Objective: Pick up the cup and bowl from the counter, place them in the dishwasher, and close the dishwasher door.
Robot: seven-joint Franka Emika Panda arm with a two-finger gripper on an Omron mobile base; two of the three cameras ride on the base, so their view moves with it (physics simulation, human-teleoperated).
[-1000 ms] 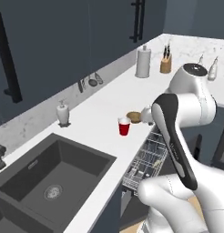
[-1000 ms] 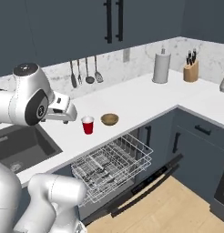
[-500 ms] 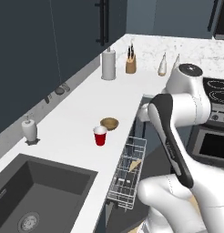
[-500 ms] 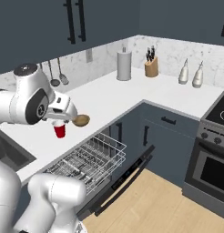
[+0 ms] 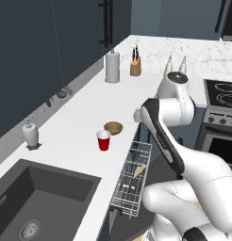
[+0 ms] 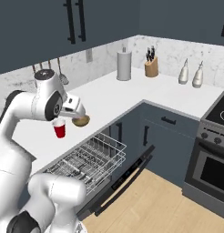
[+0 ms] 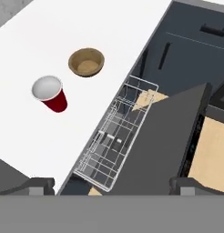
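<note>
A red cup point(image 5: 103, 140) is standing upright on the white table point(image 5: 85, 113), just beside a tan bowl point(image 5: 113, 127), the two sitting apart and untouched near the table's front edge; in the right base view the cup point(image 6: 59, 129) is showing just below the arm's wrist, with the bowl point(image 6: 80, 121) partly tucked behind the hand. The claw point(image 7: 111, 184) is hanging above the scene with its two dark tips spread wide apart and nothing between them; in the hand view it is looking down on the cup point(image 7: 49, 93) with its white inside showing, the bowl point(image 7: 86, 62) beside it, and the table point(image 7: 86, 22) running off toward the top left.

Below the table edge the dishwasher point(image 6: 98, 182) is standing open; its silver wire rack point(image 6: 86, 159) is pulled out, and the dishwasher door point(image 7: 164, 141), a flat dark grey panel, is lying lowered out over the wooden floor point(image 6: 168, 200). In the left base view the rack point(image 5: 132, 179) is jutting out beside the white arm.

Farther along the table a paper towel roll point(image 5: 112, 67) and a knife block point(image 5: 135, 66) are standing near the corner; a white soap dispenser point(image 5: 30, 134) is standing near the dark sink point(image 5: 37, 202); two pale bottles point(image 6: 191, 73) are sitting by the stove point(image 6: 218, 118).
</note>
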